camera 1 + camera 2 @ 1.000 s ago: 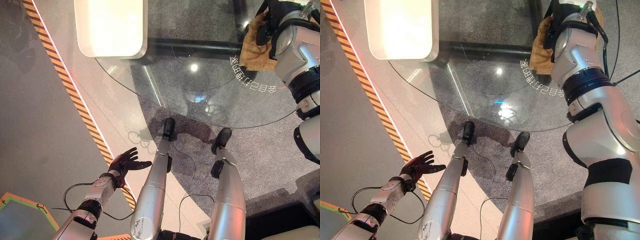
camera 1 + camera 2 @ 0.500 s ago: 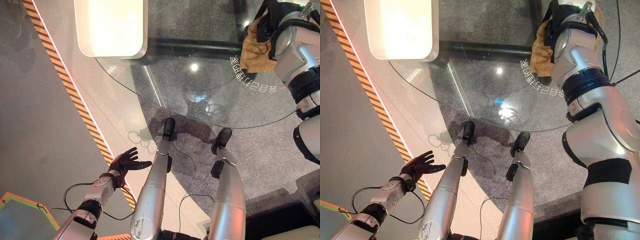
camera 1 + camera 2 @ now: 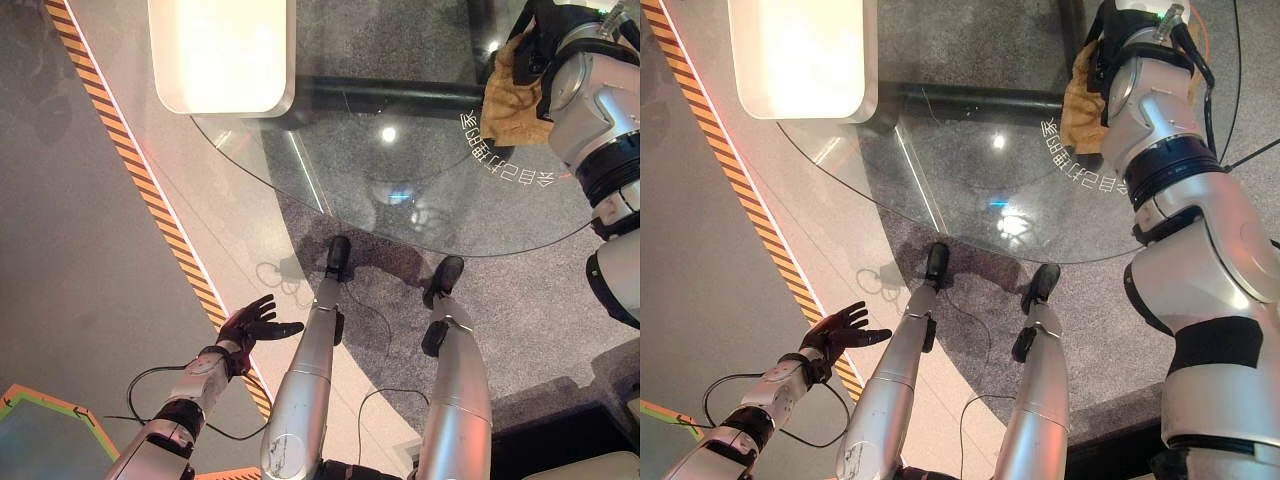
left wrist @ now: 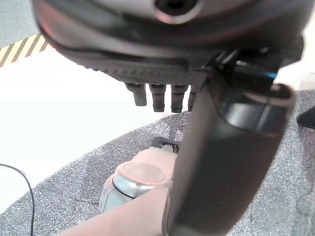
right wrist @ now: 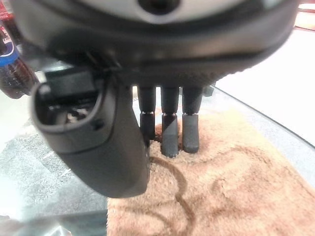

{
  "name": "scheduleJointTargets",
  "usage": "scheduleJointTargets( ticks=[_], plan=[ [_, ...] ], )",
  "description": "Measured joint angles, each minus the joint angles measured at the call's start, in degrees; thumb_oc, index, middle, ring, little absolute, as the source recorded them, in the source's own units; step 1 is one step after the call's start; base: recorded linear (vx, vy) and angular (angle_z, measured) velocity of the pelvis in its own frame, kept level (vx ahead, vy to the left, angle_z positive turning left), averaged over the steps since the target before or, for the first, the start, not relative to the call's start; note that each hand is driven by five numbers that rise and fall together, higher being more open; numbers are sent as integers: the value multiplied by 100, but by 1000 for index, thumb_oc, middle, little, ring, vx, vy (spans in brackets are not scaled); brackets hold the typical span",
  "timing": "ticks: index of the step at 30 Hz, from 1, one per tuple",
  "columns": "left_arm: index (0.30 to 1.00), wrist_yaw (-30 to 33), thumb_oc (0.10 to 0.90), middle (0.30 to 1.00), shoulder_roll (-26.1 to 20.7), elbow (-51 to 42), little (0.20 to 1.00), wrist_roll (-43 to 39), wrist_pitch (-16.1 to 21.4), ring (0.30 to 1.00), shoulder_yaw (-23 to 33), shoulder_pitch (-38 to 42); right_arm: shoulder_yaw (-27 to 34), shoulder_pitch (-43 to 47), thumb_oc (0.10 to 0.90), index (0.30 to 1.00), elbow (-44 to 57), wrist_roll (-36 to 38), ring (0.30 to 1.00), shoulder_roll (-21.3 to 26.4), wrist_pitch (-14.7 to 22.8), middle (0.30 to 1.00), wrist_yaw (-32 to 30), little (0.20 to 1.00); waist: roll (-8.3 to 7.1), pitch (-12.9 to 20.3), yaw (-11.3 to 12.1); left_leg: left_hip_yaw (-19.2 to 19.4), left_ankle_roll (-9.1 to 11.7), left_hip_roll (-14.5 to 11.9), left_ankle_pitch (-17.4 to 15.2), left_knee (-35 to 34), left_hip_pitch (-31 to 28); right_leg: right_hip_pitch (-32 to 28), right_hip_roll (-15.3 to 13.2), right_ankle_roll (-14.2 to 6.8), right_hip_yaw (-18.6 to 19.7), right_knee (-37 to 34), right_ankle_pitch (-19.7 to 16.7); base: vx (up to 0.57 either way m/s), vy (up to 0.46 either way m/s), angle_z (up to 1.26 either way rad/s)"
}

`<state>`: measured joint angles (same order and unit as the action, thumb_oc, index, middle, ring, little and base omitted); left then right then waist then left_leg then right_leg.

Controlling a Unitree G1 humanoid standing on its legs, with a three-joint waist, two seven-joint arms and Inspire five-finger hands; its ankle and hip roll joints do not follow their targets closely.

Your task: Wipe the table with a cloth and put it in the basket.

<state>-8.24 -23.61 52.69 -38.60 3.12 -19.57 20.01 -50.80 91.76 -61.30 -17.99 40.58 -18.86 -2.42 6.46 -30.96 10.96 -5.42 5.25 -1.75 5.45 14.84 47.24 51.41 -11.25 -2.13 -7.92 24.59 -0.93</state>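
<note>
At upper right, the right hand [image 5: 162, 123] presses straight fingers onto the tan cloth [image 3: 515, 100] lying on the glass counter [image 3: 330, 160]. Left hand [image 3: 255, 325] hangs open, lower left. Nothing has moved since earlier.

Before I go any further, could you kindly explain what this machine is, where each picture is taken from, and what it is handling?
This is a two-legged humanoid robot with silver arms and dark hands. Two pictures come from cameras in its head, looking down; the other two sit on its wrists, looking along each hand. In front of it is a round glass table, with a white block at its far left edge. A tan cloth lies on the glass at the far right, and the right hand presses straight fingers down on it, probably for wiping. The left hand hangs open and idle beside the body, over the floor by a striped line.
</note>
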Motion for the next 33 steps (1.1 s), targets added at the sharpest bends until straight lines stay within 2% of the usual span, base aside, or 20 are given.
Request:
scheduleJointTargets(
  ticks=[18, 33],
  plan=[
    [900, 1, 800, 900, 0, -47, 900, 0, 2, 900, 0, 0, -2, -46, 100, 300, 3, 0, 300, -7, 371, 300, -197, 200, 7, 0, -6, 2, 0, -8, 0, -35, -1, 0, 10, -1, -3, -39, 0, 0, 0, 0],
    [900, 0, 800, 900, 0, -46, 900, 0, 8, 900, 0, 0, 2, -174, 100, 300, 124, 1, 300, 7, 472, 300, -515, 200, 16, -1, -7, 3, 5, -11, 16, -83, -12, 0, 11, -1, -8, -63, -1, 0, 0, 0]
  ],
)
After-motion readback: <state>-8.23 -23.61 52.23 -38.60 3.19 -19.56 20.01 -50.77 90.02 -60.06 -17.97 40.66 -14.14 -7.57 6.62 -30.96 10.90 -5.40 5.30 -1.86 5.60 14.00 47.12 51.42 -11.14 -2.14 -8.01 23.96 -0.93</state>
